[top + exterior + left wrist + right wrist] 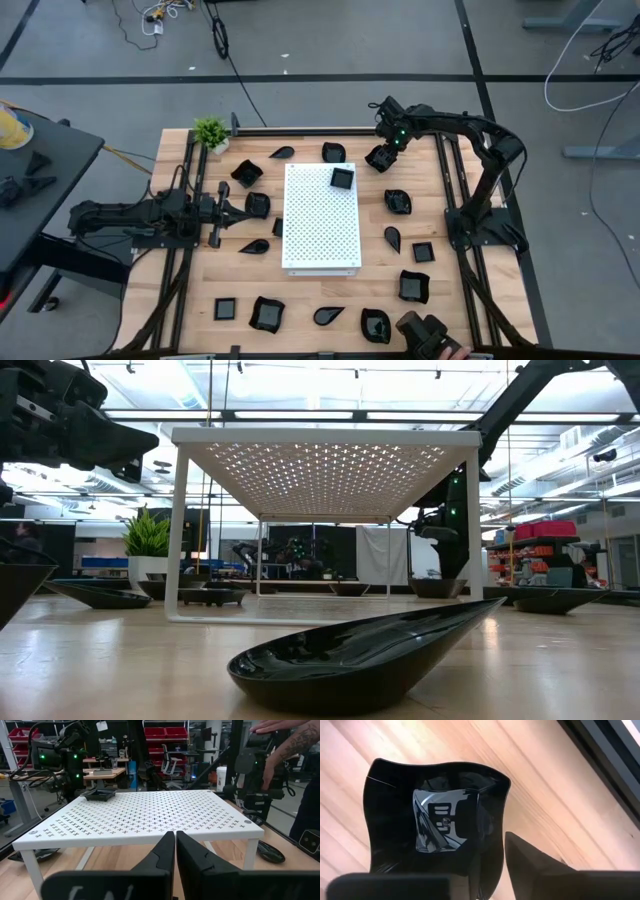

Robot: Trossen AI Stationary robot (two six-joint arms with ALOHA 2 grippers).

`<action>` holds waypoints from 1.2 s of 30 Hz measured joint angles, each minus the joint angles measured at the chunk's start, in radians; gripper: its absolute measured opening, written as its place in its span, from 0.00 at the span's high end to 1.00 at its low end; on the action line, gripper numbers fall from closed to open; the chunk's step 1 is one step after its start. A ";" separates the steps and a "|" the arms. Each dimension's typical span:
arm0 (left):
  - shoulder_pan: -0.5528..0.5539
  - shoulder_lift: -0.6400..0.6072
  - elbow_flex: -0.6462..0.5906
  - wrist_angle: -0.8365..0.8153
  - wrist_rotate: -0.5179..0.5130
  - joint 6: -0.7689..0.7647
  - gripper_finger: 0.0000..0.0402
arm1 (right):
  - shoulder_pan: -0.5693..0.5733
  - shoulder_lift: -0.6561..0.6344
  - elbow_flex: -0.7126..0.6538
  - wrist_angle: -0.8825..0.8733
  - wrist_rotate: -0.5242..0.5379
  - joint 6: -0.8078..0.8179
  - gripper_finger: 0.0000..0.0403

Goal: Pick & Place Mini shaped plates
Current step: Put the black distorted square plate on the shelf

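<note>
Near the table's [180,300] far edge, the right gripper's [487,865] part-open fingers [545,865] straddle a wavy plate's [435,815] rim; grip unclear.

The scene is brightly lit from ceiling strips [300,415]. Glare is seen on a glossy black dish [440,820]; the nearest dish [360,655] is slightly blurred.

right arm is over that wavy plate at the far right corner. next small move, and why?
Probably finish closing, then lift. In the right wrist view the wavy-edged plate sits left of centre with its rim between the right gripper's fingers, which stand apart. One plate already sits on the white board.
</note>
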 joint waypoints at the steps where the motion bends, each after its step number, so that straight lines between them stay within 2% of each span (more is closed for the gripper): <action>1: 0.000 0.000 0.000 0.000 0.000 0.000 0.95 | 0.000 0.000 0.000 0.000 0.000 -0.001 0.80; 17: 0.000 0.000 0.000 0.000 0.000 0.000 0.95 | 0.000 -0.002 0.000 -0.001 -0.002 -0.002 0.98; 27: 0.000 0.000 0.000 0.000 0.000 0.000 0.95 | 0.000 -0.007 0.000 -0.006 -0.002 -0.002 0.99; 36: 0.000 0.000 0.000 0.000 0.000 0.000 0.95 | -0.001 -0.061 0.000 -0.005 0.002 0.019 0.99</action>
